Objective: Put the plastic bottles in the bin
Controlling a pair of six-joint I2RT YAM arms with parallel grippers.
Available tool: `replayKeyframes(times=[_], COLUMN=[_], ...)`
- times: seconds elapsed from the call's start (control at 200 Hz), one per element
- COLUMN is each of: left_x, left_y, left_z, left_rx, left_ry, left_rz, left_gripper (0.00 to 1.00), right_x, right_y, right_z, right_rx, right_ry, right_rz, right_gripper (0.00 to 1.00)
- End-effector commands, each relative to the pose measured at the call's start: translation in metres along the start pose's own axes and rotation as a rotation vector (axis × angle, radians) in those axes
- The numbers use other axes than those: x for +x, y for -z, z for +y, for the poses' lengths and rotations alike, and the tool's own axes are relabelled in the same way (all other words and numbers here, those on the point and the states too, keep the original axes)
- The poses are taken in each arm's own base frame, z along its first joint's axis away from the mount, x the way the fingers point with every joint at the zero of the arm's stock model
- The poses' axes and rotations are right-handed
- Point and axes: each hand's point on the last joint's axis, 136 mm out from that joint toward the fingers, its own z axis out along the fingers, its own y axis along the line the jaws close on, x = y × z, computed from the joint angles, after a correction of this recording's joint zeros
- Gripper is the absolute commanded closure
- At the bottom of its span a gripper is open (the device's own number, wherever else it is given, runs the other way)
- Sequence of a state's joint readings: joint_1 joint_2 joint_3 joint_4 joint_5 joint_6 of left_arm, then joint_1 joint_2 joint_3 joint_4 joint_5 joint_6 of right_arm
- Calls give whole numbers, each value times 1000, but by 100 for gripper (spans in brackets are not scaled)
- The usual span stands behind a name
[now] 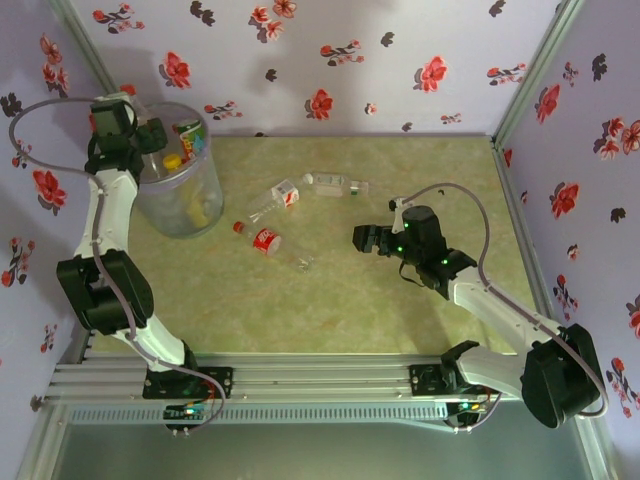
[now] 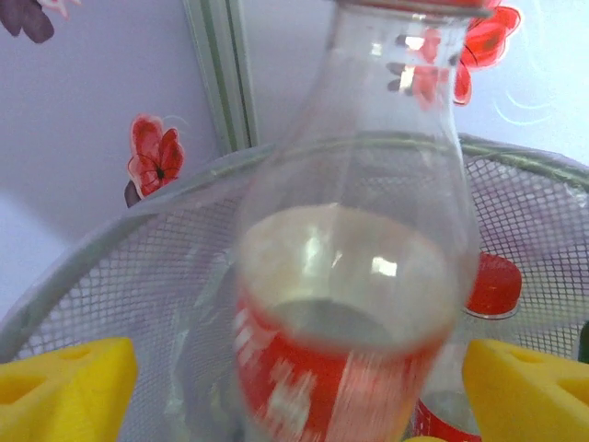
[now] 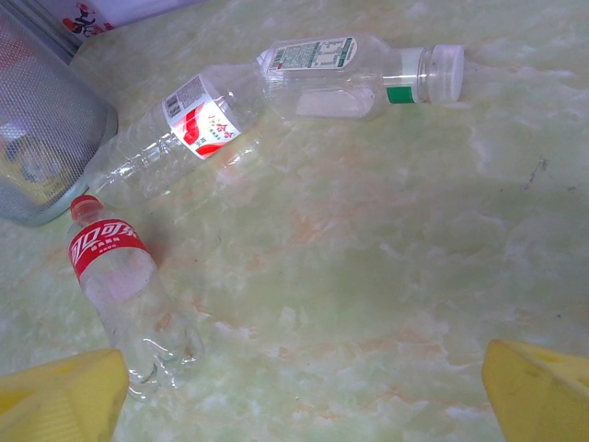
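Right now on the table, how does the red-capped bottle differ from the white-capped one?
The red-capped bottle wears a red label; the white-capped bottle a pale one with green. The red-capped bottle lies nearer the near edge of the table, the white-capped bottle farther back. Both are clear and lie on their sides.

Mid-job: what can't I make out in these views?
- Left wrist view: the bottle at the lens is blurred, label unreadable, both ends cut by the edges; it hides much inside the bin.
- Top view: the left arm covers part of the rim; bottles inside cannot be counted.
- Right wrist view: the left edge cuts off the bin.
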State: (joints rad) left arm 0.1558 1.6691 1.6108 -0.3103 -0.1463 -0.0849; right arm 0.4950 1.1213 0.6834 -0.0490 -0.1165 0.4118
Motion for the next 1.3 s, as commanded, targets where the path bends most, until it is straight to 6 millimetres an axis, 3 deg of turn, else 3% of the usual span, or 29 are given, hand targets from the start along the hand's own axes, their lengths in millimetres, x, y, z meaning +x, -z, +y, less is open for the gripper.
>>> replayKeyframes(times=[0.0, 0.08, 0.135, 0.235, 0.33, 0.4, 0.525, 0.7, 0.82, 1.08, 1.135, 1.29], left_x=[-24, -34, -34, -26, -14, -5, 11, 25, 35, 52, 51, 34], left_y=[13, 16, 13, 3, -4, -9, -19, -31, -38, -43, -40, -27], left_z=[-1, -2, -3, -5, -11, -23, -41, -51, -47, -27, -27, -39], left_rx=[2, 3, 3, 4, 22, 70, 150, 164, 118, -12, -9, 52], left_ry=[-39, -35, -36, -39, -38, -47, -36, -41, -68, -114, -115, -100], left_rz=[-33, -52, -44, -18, 4, 22, 71, 117, 157, 214, 207, 135], left_gripper=[7, 8, 14, 29, 34, 33, 19, 19, 22, 52, 53, 68], right_x=[-3, -2, -2, -2, -2, -1, 0, 1, 0, 2, 1, 1], right_y=[0, -2, -3, -3, -3, -3, -4, -4, -4, -4, -4, -5], right_z=[1, 2, 2, 2, 2, 1, 1, 1, 0, 0, 0, 1], right_rx=[-13, -16, -21, -22, -19, -14, -15, -12, -12, -11, -12, -13], right_ry=[10, 6, 4, 0, 3, 5, 6, 5, 5, 8, 8, 7], right_rz=[-3, 2, 3, 2, 3, 8, 13, 19, 17, 20, 19, 19], right_gripper=[1, 1, 1, 1, 1, 1, 1, 1, 1, 1, 1, 1])
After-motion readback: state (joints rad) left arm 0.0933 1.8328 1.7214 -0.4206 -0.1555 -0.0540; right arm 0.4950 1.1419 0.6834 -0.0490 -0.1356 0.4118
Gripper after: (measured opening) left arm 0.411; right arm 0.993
